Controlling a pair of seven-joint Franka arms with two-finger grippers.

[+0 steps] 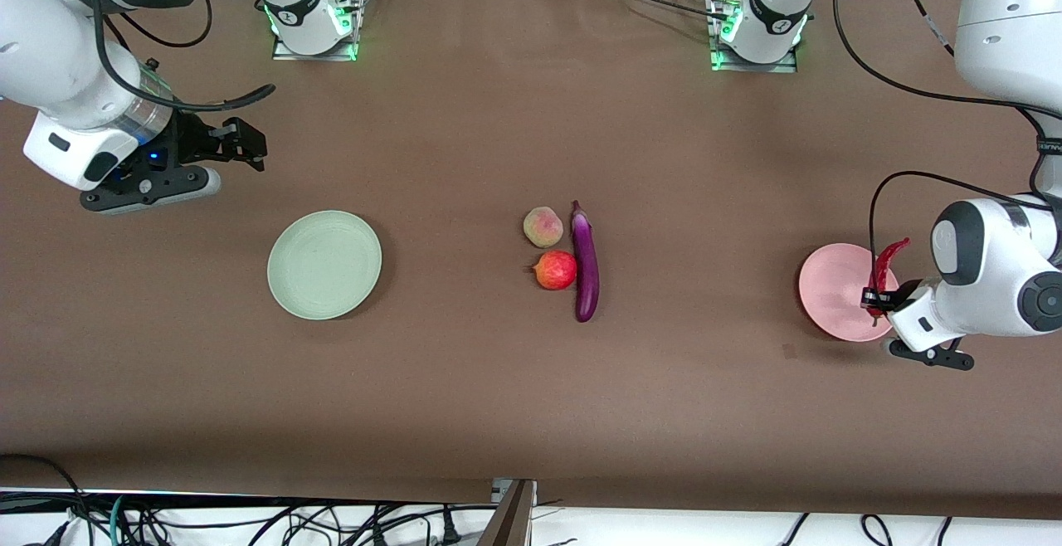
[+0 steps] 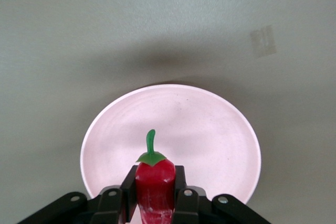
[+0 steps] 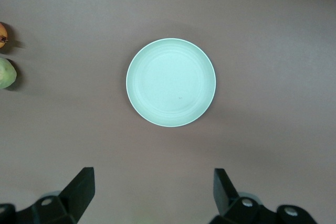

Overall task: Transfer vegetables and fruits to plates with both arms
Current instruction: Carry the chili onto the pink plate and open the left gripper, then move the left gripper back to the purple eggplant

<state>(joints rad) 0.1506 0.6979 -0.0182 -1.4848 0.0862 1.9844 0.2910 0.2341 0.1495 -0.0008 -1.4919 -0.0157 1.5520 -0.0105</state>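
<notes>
Left tool (image 2: 154,199) clamped on red chili (image 2: 155,190), stem out, directly above pink plate (image 2: 210,129), eggplant (image 1: 586,262), pomegranate (image 1: 556,270) and peach (image 1: 543,226) mid-table close together, right tool (image 3: 152,192) spread wide, waiting high near green plate (image 3: 170,82).

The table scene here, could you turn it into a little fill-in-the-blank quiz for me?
1. The left gripper is shut on the red ____, over the pink plate.
2. The right gripper, open and holding nothing, waits above the table near the ____ plate.
3. The peach and the pomegranate-like fruit lie beside the purple ____.
4. The number of plates with food resting on them is ____.

Missing words: chili pepper; green; eggplant; zero
</notes>
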